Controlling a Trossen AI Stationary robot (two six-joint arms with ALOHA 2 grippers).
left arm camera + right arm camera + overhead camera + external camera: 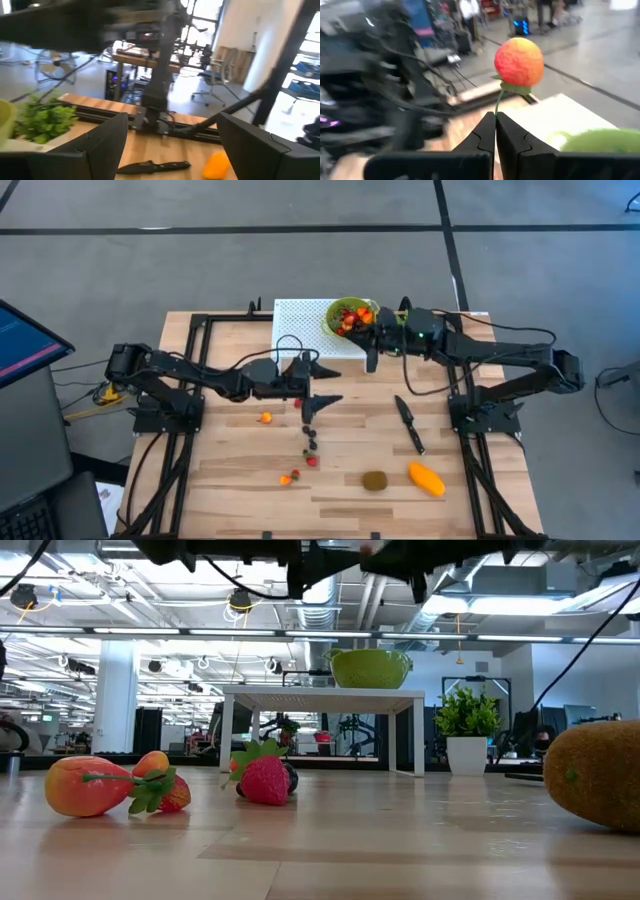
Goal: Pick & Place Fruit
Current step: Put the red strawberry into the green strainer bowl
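- The right end effector point(495, 131) is clenched on the thin stem of a red-orange fruit point(519, 61), carried beside the green bowl point(350, 313) on the white stand point(300, 320), presumably for dropping in.
- The left end effector point(318, 385) hangs released over mid-bench (nothing between its fingers).
- Berries point(311, 442), kiwi point(375, 480) and mango point(427, 478) lie on the bench point(230, 470); the knife point(409, 424) lies beside open board.
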